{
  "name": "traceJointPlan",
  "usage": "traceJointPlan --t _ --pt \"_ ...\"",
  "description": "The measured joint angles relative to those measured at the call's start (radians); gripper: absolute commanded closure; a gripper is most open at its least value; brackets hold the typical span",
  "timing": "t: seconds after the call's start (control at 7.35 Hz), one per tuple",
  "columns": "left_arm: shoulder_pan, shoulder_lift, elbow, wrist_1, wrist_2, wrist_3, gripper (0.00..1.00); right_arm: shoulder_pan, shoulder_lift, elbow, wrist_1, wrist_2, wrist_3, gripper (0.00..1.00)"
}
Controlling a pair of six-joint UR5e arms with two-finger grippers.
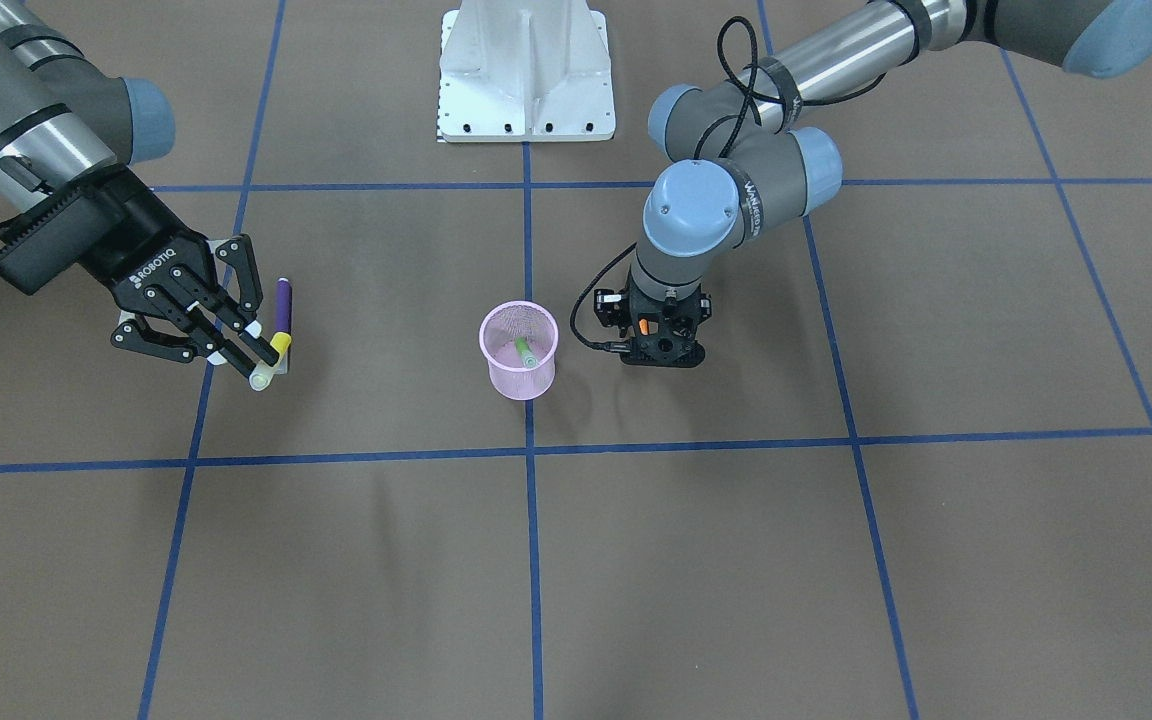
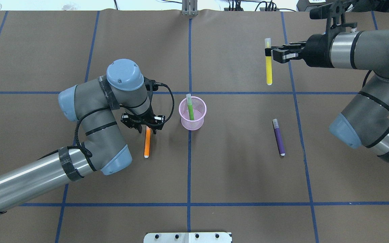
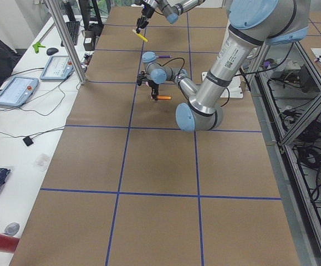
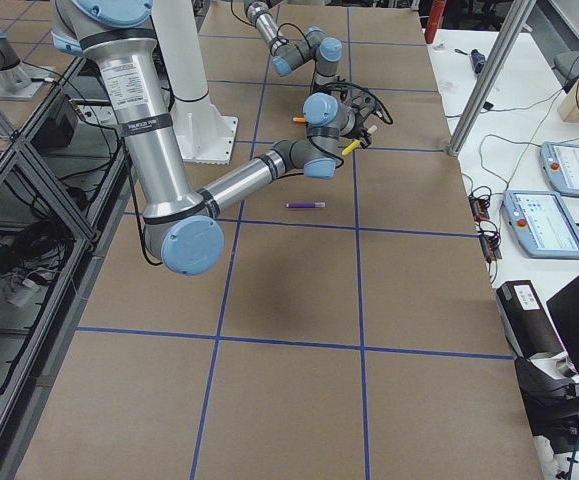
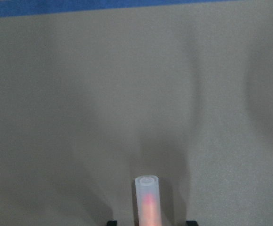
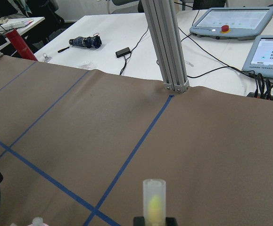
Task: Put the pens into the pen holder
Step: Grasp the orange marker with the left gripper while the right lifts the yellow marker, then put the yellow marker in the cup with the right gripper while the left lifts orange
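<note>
orange pen [image 5: 148, 207] straddled, yellow pen [image 2: 268, 67] carried, one pen in the cup

the capped end of the orange pen is framed by the left gripper [image 2: 148, 129], whose jaws are judged to stand apart on either side, not yet closed. the yellow pen is clamped in the right gripper [image 2: 269, 53], well apart from the pen holder [image 2: 192, 125]. only the green pen [image 2: 190, 109] is stood in the holder; the purple pen [image 2: 278, 136] is seen flat on the table [image 2: 231, 175], so three are left.
</note>
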Motion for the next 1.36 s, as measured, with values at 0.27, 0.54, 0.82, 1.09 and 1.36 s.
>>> traceJointPlan --t 0.27,0.54,0.82,1.09,1.36 --pt "0.002 -0.001 0.004 0.0 0.0 0.0 0.63 -0.002 0.0 0.001 0.0 -0.004 0.0 1.0" --pt "0.003 -0.001 0.005 0.0 0.0 -0.01 1.0 -0.002 0.0 0.001 0.0 -0.004 0.0 1.0" --pt "0.004 -0.003 0.002 -0.008 -0.001 -0.056 1.0 -0.002 0.0 0.0 0.0 -0.004 0.0 1.0" --pt "0.001 -0.004 -0.016 -0.018 0.003 -0.072 1.0 -0.002 0.0 0.007 -0.001 -0.005 0.0 1.0" --pt "-0.04 -0.001 -0.084 -0.02 0.05 -0.064 1.0 -0.009 0.018 0.014 0.0 -0.023 0.006 1.0"
